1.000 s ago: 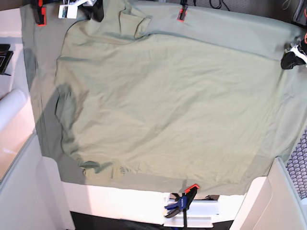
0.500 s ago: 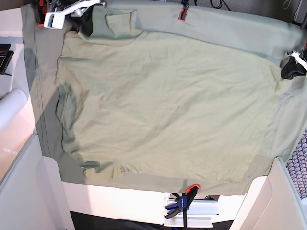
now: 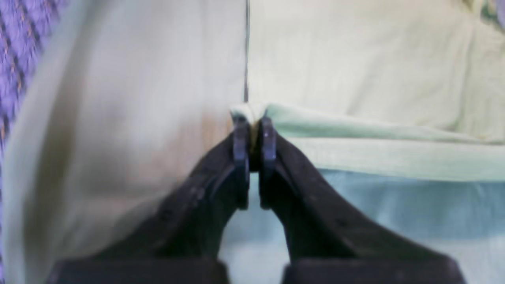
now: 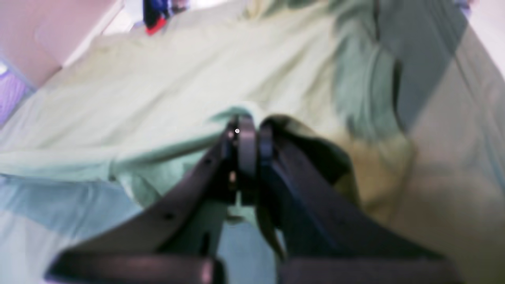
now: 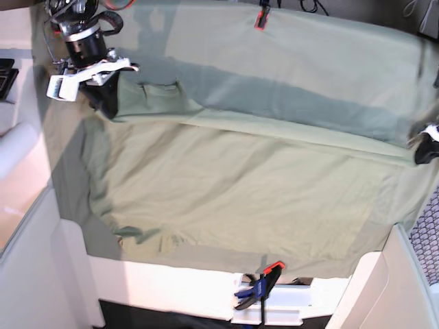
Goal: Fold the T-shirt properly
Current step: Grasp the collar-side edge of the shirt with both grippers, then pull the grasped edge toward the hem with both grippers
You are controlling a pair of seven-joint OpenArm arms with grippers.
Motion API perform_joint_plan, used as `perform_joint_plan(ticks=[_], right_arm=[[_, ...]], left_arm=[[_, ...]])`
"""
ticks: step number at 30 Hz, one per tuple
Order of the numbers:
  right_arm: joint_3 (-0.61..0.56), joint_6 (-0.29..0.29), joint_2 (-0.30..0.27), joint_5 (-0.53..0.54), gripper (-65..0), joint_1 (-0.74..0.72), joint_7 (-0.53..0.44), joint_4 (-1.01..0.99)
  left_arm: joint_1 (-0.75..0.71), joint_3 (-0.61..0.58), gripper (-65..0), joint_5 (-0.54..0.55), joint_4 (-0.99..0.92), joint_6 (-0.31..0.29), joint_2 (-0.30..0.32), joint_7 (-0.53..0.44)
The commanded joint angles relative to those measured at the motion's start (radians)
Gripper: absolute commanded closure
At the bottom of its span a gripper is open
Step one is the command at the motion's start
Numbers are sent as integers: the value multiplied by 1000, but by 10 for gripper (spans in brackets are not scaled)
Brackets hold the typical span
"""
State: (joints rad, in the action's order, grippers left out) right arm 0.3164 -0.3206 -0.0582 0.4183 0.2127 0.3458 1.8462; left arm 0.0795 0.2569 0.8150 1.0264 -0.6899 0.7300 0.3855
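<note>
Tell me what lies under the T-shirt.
Under the T-shirt lies the grey-green tablecloth, showing around its edges. The table beneath is covered; only its white front edge shows.

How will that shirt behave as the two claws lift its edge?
Probably floppy: the T-shirt sags in a long fold between the left gripper and right gripper. Likely light, since small pinches hold it. Its wrinkles suggest it may bunch rather than slide flat.
</note>
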Motion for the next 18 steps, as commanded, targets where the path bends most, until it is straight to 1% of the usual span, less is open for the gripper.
perform_joint_plan(ticks=[1, 5, 7, 12, 15, 18], right_arm=[[4, 3, -6, 6, 0, -30, -31, -2], [4, 3, -6, 0, 0, -108, -31, -97], [4, 3, -6, -2, 0, -152, -31, -153], [4, 2, -6, -18, 0, -248, -31, -282], [2, 0, -6, -18, 0, -301, -31, -343], [2, -1, -6, -27, 0, -355, -31, -401]], left_arm=[[26, -14, 0, -12, -3, -8, 26, -32], [99, -109, 0, -126, -62, -8, 10, -140], [149, -157, 0, -167, -106, -8, -5, -177], [265, -252, 0, -229, -214, -8, -37, -220], [317, -299, 0, -280, -262, -8, -39, -257], [356, -319, 0, -290, -297, -8, -37, -263]])
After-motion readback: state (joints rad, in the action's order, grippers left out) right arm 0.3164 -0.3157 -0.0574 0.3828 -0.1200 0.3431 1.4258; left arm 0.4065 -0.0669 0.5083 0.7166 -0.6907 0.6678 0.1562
